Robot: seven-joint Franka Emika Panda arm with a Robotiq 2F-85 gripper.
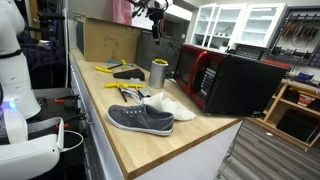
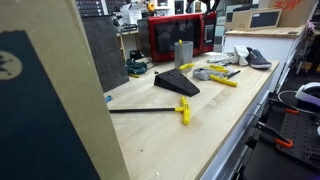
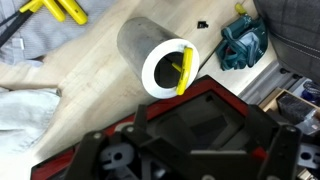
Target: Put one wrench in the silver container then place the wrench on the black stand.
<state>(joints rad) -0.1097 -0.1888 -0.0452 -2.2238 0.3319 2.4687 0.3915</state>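
Pincer hangs over the cup; it's wide open. Wrench leans inside against the rim, so a sloppy grab could tip the cup.

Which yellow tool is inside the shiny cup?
The yellow wrench standing in the silver container, leaning on its rim in the wrist view. Other yellow tools lie on the grey cloth.
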